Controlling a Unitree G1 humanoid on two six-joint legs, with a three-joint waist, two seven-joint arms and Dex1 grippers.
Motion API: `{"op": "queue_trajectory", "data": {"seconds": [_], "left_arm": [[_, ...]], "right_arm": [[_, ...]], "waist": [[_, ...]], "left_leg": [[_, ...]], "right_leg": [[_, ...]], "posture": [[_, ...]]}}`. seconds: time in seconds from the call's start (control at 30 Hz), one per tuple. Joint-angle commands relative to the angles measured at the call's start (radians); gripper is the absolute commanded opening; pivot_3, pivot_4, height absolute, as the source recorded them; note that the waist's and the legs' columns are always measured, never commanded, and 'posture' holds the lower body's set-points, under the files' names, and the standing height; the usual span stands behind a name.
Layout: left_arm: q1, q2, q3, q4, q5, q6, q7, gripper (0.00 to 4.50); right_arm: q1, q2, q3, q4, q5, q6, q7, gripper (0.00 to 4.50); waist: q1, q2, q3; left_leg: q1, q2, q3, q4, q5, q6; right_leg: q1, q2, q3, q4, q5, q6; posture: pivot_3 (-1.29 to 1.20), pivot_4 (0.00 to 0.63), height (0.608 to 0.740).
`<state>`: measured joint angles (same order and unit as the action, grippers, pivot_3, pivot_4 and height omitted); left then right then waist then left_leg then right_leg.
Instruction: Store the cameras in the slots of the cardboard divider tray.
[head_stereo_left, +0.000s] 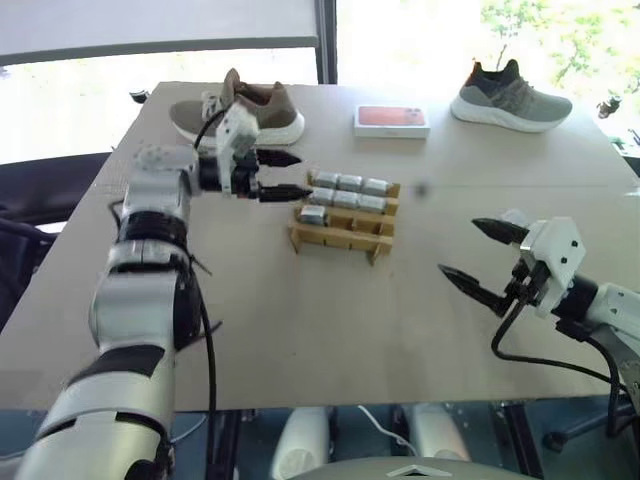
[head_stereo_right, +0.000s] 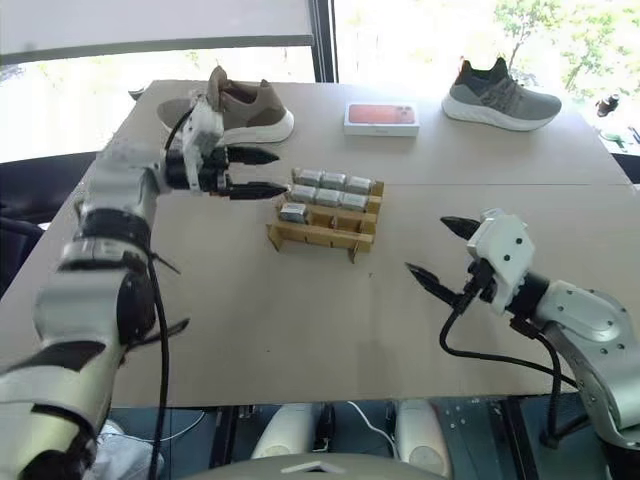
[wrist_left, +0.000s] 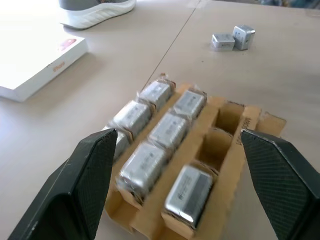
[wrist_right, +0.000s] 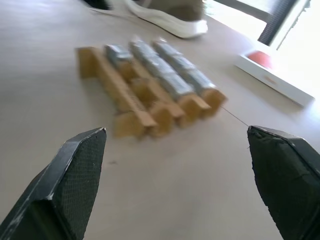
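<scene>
From the head views, a pale tan surface (head_stereo_left: 300, 330) is seen before bright windows with greenery outside; a brown shoe (head_stereo_left: 240, 110) is set at the far left, a grey shoe (head_stereo_left: 512, 98) at the far right, a flat orange-topped box (head_stereo_left: 392, 120) between them; the tray (head_stereo_left: 345, 232) is placed near the middle, six cameras (head_stereo_left: 348, 192) slotted in its far rows, the near row holding one; the left gripper (head_stereo_left: 282, 175) is held just beside the tray's left end, fingers apart, nothing between them; the right gripper (head_stereo_left: 485, 255) is held well apart from the tray on the right, fingers wide, nothing gripped.

In the left wrist view, the tray's bare slots (wrist_left: 225, 131) are seen from close by, and two loose cameras (wrist_left: 233, 38) are shown lying on the surface beyond the tray, touching one another; in the head views that spot is mostly hidden by the right gripper.

In the right wrist view, the tray (wrist_right: 145, 87) is seen from its other side, blurred, with the box (wrist_right: 275, 77) behind.
</scene>
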<state>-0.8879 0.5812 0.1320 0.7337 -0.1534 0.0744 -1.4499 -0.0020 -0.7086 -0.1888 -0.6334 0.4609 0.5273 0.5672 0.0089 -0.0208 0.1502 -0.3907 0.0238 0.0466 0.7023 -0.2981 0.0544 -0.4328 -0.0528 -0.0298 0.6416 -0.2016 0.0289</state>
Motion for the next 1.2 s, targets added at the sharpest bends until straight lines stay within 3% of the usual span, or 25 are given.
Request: {"op": "queue_trajectory", "data": {"seconds": [0.03,0.17,0.33,0.5,0.7,0.83,0.87,1.0,1.2], "left_arm": [[0.230,0.035,0.052,-0.487,-0.204,0.256,0.014,4.04],[0.485,0.055,0.114,-0.881,-0.365,0.447,0.137,4.29],[0.651,0.058,0.137,-1.126,-0.443,0.517,0.276,4.29],[0.722,0.044,0.125,-1.230,-0.478,0.531,0.386,4.29],[0.768,0.056,0.109,-1.267,-0.503,0.517,0.438,4.29],[0.778,0.064,0.099,-1.277,-0.511,0.509,0.444,4.29],[0.780,0.070,0.097,-1.278,-0.513,0.499,0.435,4.50],[0.784,0.089,0.103,-1.274,-0.544,0.465,0.394,4.50],[0.773,0.116,0.092,-1.238,-0.540,0.421,0.355,4.50]], "right_arm": [[-0.035,-0.021,-0.067,0.064,-0.082,0.059,-0.102,4.50],[-0.103,-0.035,-0.095,0.170,-0.024,0.174,-0.086,4.50],[-0.226,-0.033,-0.056,0.360,-0.109,0.256,-0.178,4.50],[-0.333,0.019,-0.069,0.536,-0.159,0.324,-0.278,4.50],[-0.407,0.163,-0.139,0.570,-0.127,0.412,-0.390,4.50],[-0.415,0.200,-0.159,0.573,-0.149,0.441,-0.452,4.50],[-0.413,0.205,-0.166,0.567,-0.147,0.453,-0.463,4.08],[-0.398,0.208,-0.176,0.530,-0.140,0.490,-0.471,2.37],[-0.393,0.211,-0.179,0.520,-0.138,0.502,-0.468,2.37]], "waist": [[-0.003,0.000,0.000],[0.003,0.000,0.000],[0.007,0.001,0.000],[0.004,0.001,0.000],[0.002,0.002,0.000],[0.005,0.003,0.000],[0.005,0.003,0.001],[0.003,0.003,0.001],[0.003,0.004,0.001]], "left_leg": [[0.000,0.000,0.000,0.000,0.000,0.000],[-0.001,0.000,0.000,0.000,0.000,-0.001],[0.007,-0.001,-0.001,-0.001,-0.003,0.004],[0.012,-0.001,0.002,-0.001,-0.003,0.004],[0.011,0.000,0.002,-0.003,-0.002,0.004],[0.011,0.000,0.002,-0.004,-0.002,0.004],[0.010,-0.001,0.002,-0.004,-0.002,0.004],[0.010,-0.001,0.003,-0.004,-0.002,0.004],[0.011,-0.001,0.002,-0.008,-0.003,0.004]], "right_leg": [[0.000,0.000,0.000,0.000,0.000,0.000],[0.000,-0.002,0.002,-0.001,0.000,0.000],[0.007,-0.001,0.002,-0.001,-0.001,-0.001],[0.010,0.000,0.003,-0.002,-0.003,-0.004],[0.009,0.002,0.003,-0.003,0.000,-0.001],[0.009,0.002,0.003,-0.004,0.000,-0.001],[0.009,0.001,0.003,-0.006,-0.001,-0.001],[0.009,0.001,0.003,-0.007,-0.001,-0.001],[0.009,0.001,0.003,-0.008,-0.003,-0.004]], "posture": [[0.00,0.150,0.740],[0.00,0.150,0.740],[0.00,0.150,0.740],[0.00,0.150,0.740],[0.00,0.150,0.740],[0.00,0.150,0.740],[0.00,0.150,0.740],[0.00,0.150,0.740],[0.00,0.150,0.740]]}}
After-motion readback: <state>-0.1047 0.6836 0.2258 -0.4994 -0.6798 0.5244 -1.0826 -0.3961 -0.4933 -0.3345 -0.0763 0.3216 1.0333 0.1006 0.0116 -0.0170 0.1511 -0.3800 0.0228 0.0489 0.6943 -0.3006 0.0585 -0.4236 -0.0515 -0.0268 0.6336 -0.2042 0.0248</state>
